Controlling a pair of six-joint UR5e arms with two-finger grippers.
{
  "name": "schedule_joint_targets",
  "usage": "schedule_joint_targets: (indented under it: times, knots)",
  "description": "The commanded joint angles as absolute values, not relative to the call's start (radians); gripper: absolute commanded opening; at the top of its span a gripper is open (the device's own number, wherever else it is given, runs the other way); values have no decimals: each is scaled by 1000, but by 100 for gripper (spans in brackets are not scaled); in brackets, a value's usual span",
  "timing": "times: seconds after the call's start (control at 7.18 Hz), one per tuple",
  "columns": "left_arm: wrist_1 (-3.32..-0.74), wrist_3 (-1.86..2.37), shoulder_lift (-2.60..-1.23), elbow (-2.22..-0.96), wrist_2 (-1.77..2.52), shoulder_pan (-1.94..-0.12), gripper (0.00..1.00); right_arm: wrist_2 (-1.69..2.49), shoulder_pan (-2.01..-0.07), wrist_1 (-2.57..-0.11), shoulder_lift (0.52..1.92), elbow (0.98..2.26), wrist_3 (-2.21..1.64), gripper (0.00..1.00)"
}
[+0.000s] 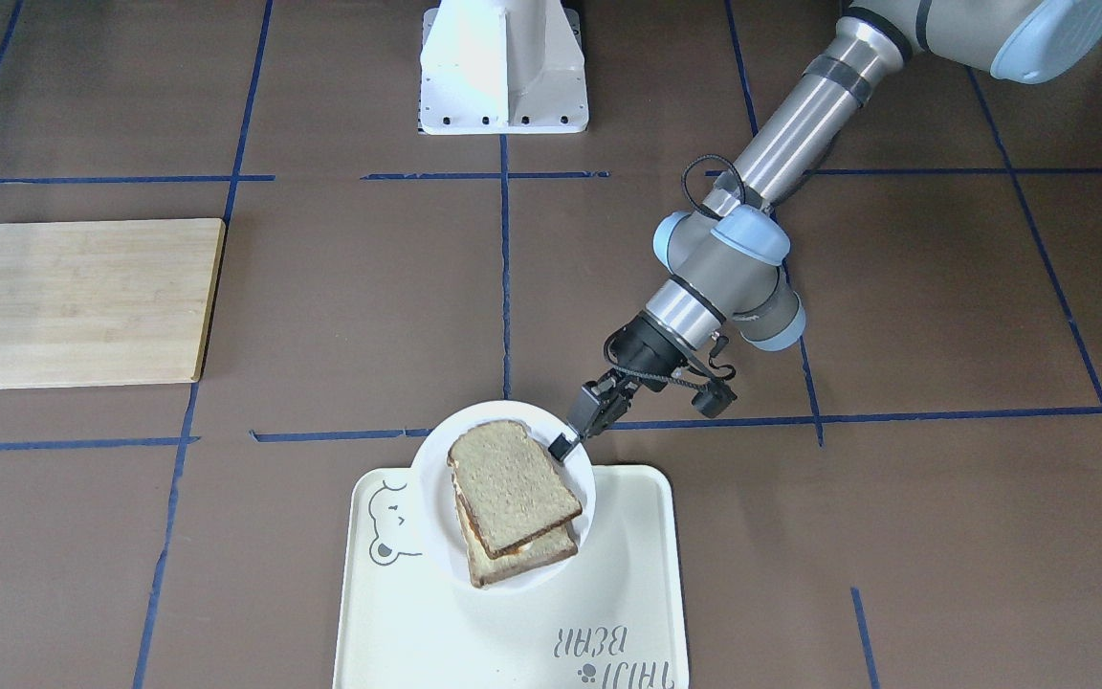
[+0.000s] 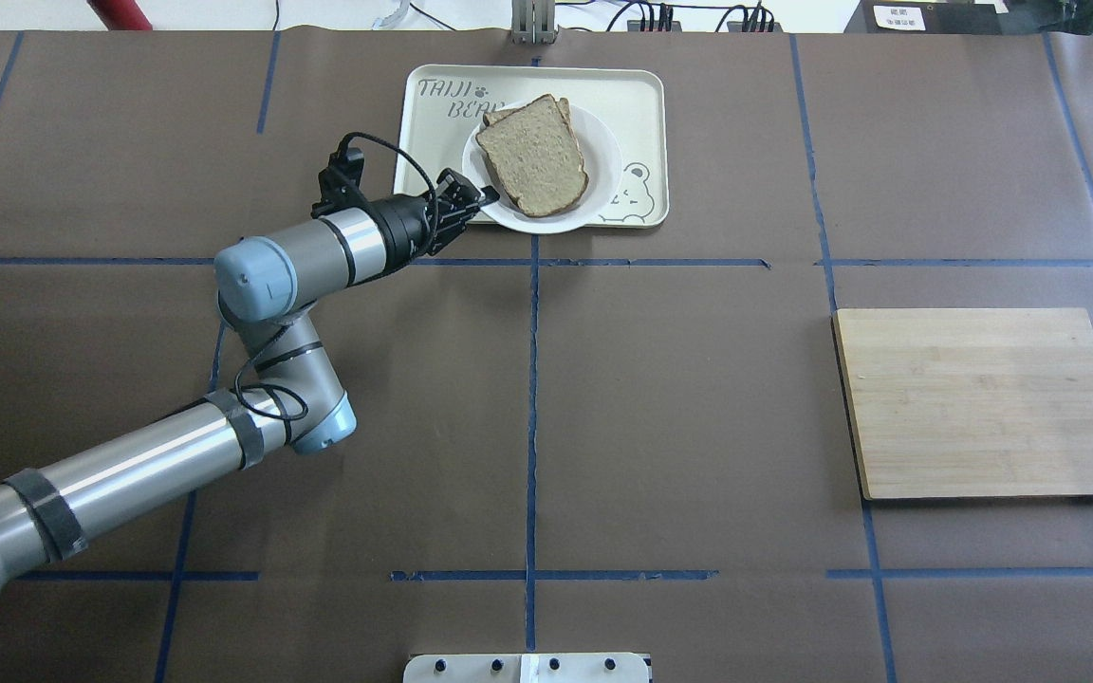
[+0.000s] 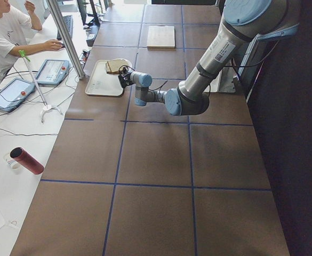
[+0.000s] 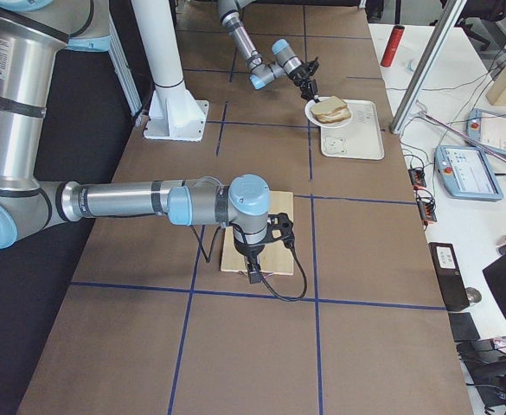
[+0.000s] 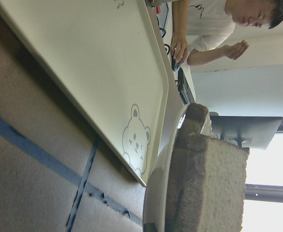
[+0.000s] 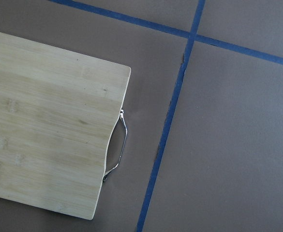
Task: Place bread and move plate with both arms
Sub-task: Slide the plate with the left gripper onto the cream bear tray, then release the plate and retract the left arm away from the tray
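The bread is a light brown wholemeal slice with a speckled crumb, a darker crust all round and a rounded top. It lies flat as the upper slice of a stack. A second slice peeks out beneath it, offset toward the bottom of the front-facing view. Both sit on the plate, which is small, round, plain white and only a little wider than the bread.

The plate is at lower centre of the front-facing view, over the upper part of a cream tray with a bear drawing. Its rim overhangs the tray's upper edge above the brown bench.

The left arm comes in from the lower left of the overhead view. The left jaws are closed on the plate's rim, just beside the crust. The plate is held up off the tray.

The right arm crosses the middle of the exterior right view, its wrist pointing down over a wooden cutting board. The board lies well apart from the tray. I cannot tell whether the right jaws are open or closed.
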State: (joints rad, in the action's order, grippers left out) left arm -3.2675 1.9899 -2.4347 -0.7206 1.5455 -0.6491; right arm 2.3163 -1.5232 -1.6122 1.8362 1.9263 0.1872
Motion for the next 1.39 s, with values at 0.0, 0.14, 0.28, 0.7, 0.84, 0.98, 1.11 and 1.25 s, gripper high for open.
schedule_joint_targets:
  times: [0.0,0.14,0.28,0.7,0.84,0.98,1.11,1.25]
  knots:
    - [-3260,1996,-2552,-507,1566,-687,0,2316,-1523,-1612,1836,1919,187,100]
    - [-3246,1997,-2563,-505,1566,-687,19,2316,-1523,-1612,1836,1919,187,100]
    - [-3193,1991,-2583,-509,1589,-692,99,2316,-1523,-1612,1836,1919,189,100]
    - [-3037,1864,-2528,-640,1884,-817,100,2316,-1523,-1612,1836,1921,189,100]
    - [-2898,1827,-2476,-775,1989,-854,100,2316,-1523,-1612,1836,1921,189,100]
    - [-2743,1731,-2401,-927,2062,-885,100,2316,-1523,-1612,1836,1919,189,100]
    - [-2548,1583,-2316,-1089,2107,-909,100,2316,-1523,-1612,1841,1919,189,100]
    - [-2329,1360,-2222,-1255,2156,-954,100,2316,-1523,-1612,1841,1919,187,100]
